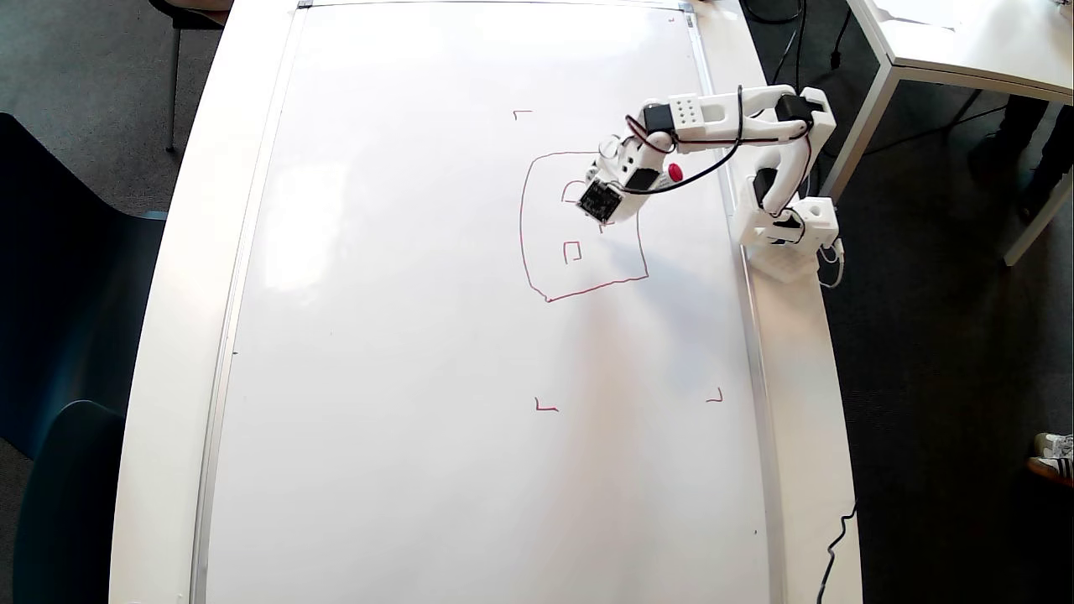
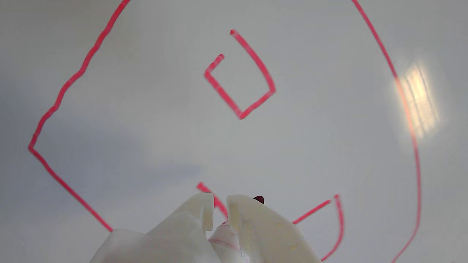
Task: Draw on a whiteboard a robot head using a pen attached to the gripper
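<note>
The whiteboard (image 1: 403, 335) lies flat and fills most of the overhead view. On its right part is the robot head (image 1: 522, 226), a wobbly red outline holding a small square (image 1: 572, 252) and a partly drawn one beside my gripper (image 1: 602, 220). The gripper reaches in from the right and hangs inside the outline. The pen (image 1: 675, 173) shows its red cap behind the wrist. In the wrist view the gripper (image 2: 219, 205) is shut on the pen (image 2: 225, 235). Its dark tip (image 2: 259, 199) is just above the board (image 2: 146, 109), by a short red stroke of the robot head (image 2: 67, 86).
Small red corner marks (image 1: 522, 113) (image 1: 545, 408) (image 1: 715, 398) sit around the drawing. The arm's base (image 1: 784, 235) stands on the white table's (image 1: 189, 252) right edge. Dark chairs (image 1: 67, 335) are on the left and another white table (image 1: 965, 42) at the top right.
</note>
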